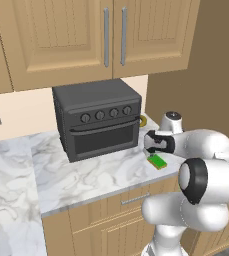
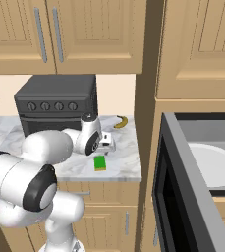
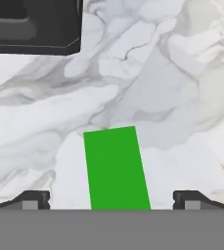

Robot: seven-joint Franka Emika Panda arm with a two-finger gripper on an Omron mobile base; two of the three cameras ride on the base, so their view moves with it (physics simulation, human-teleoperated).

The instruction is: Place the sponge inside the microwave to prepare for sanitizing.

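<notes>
Fingers (image 3: pixel 111 197) spread wide above the sponge (image 3: pixel 116 168) on the worktop (image 3: pixel 182 97), and a skewed descent could nudge it aside.

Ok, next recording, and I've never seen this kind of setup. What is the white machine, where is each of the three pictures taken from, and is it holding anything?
The white machine is a robot arm on a base that can drive, in a rendered kitchen. Two pictures come from cameras on the base, behind the arm to its left and right. The third comes from a camera on the hand, looking down between the fingers.

On the marble counter lies a green sponge, with a black toaster oven behind it and a banana near the wall. To the right, in the right base view, the microwave stands open with a white plate inside.

The gripper is open and holds nothing. In the hand view, the sponge lies between its two dark fingertips, apparently ready to be picked up.
</notes>
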